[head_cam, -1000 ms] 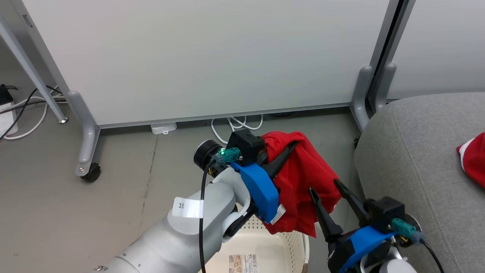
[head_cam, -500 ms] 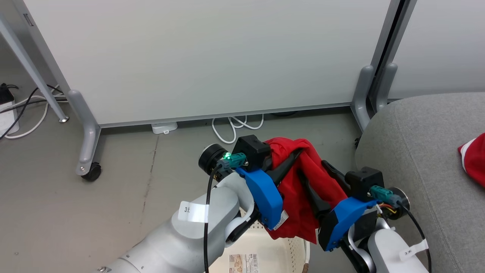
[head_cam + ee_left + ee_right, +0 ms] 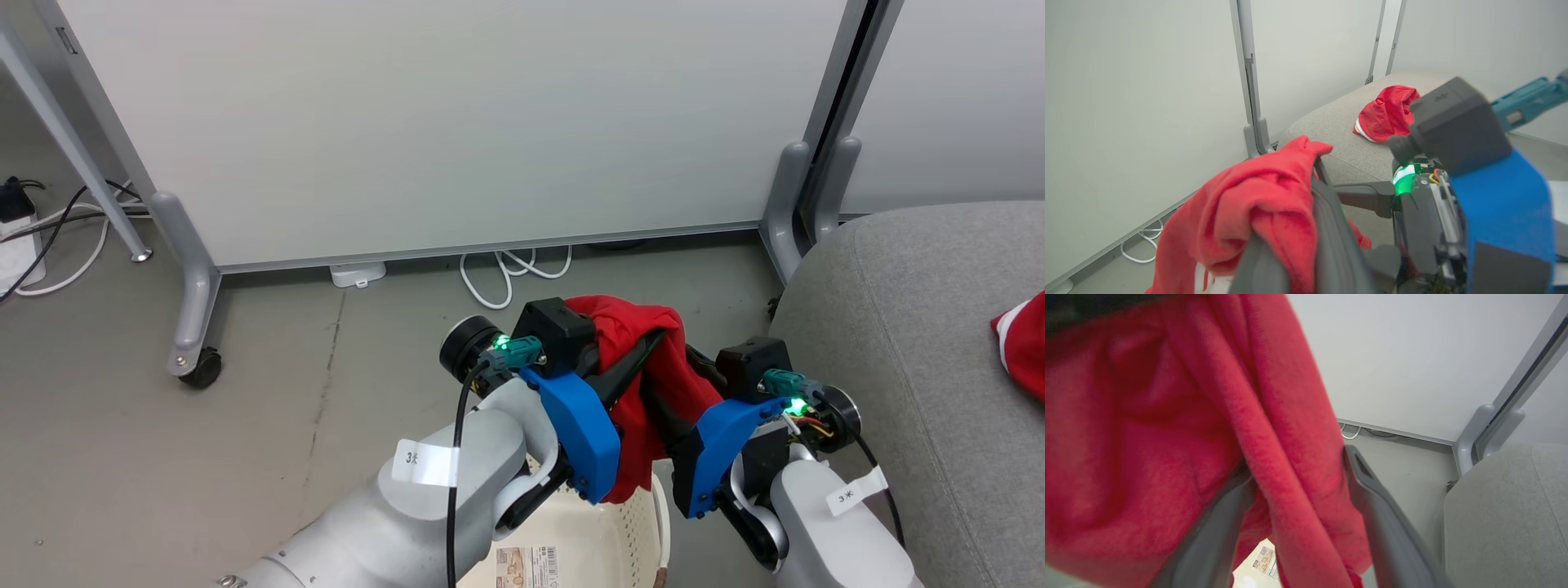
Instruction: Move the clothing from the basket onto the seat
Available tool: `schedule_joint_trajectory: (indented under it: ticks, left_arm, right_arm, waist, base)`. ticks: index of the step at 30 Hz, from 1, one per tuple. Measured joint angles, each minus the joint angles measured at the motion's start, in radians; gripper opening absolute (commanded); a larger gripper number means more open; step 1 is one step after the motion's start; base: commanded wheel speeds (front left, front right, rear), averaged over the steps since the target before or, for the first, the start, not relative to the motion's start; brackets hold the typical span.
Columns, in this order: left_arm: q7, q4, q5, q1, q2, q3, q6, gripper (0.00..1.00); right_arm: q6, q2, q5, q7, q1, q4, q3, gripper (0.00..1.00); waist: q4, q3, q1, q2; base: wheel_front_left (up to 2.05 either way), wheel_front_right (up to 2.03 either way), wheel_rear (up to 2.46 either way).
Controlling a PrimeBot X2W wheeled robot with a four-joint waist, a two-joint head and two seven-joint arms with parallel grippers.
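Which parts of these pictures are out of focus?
Right wrist view: the held garment is blurred near the lens, the seat sharper. Left wrist view: the fingers blur at the bottom; the far garment is clear. Head view: sharp throughout.

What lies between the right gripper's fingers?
A hanging fold of the red garment, in the right wrist view; the right gripper stands open around it.

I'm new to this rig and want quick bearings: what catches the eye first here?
A bright red garment hangs from the shut left pincer above the cream basket, with the open right pincer straddling one of its folds. A second red garment already lies on the grey seat to the right.
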Motion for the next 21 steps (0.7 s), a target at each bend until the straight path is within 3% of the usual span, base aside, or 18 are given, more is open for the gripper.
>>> schedule_joint_trajectory:
  ticks: [1,2,3,5,21]
  left_arm:
    - [0.000,-0.001,-0.002,0.000,0.000,-0.001,0.000,0.00]
    - [0.000,-0.002,-0.002,0.000,0.000,-0.002,0.000,0.00]
    - [0.000,-0.002,-0.003,0.000,0.000,-0.002,0.000,0.00]
    - [0.000,-0.003,-0.005,0.000,0.000,-0.004,0.000,0.00]
    - [0.000,0.003,-0.016,0.000,0.009,0.001,0.000,0.00]
  right_arm:
    - [0.000,0.000,0.011,-0.004,-0.006,0.013,0.008,1.00]
    - [0.000,0.000,0.025,-0.010,-0.011,0.027,0.016,0.93]
    - [0.000,0.000,0.038,-0.015,-0.015,0.038,0.025,0.51]
    - [0.000,0.000,0.059,-0.030,-0.016,0.056,0.046,0.00]
    - [0.000,0.000,0.129,-0.117,-0.021,0.115,0.093,0.00]
  waist:
    - [0.001,-0.001,0.0000,0.0000]
    - [0.001,-0.002,0.0000,0.0000]
    - [0.001,-0.002,0.0000,0.0000]
    - [0.002,-0.003,0.0000,0.0000]
    - [-0.018,-0.006,0.0000,0.0000]
  base:
    - [0.00,0.00,0.00]
    - [0.00,0.00,0.00]
    - [0.00,0.00,0.00]
    - [0.00,0.00,0.00]
    - [0.00,0.00,0.00]
